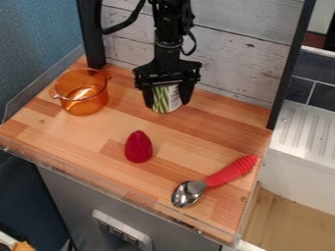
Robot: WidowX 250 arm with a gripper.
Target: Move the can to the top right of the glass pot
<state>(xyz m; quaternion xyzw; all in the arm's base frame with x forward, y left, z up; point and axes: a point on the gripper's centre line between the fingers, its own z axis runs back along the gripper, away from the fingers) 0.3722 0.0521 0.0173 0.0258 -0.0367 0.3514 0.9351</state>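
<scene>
The gripper (167,100) hangs over the back middle of the wooden counter, pointing down. Between its two fingers is the can (166,99), white with a green-striped label, held upright with a finger on either side. The can's top is hidden by the gripper, and whether its base touches the wood I cannot tell. To the left of the can, with a stretch of wood between them, stands the orange see-through glass pot (83,92) with small side handles.
A dark red cone-shaped object (138,146) rests mid-counter. A spoon with a red handle (231,171) lies at the front right. Black posts rise at the back left and back right, with a whitewashed plank wall (242,49) behind. A clear rim (118,188) edges the front.
</scene>
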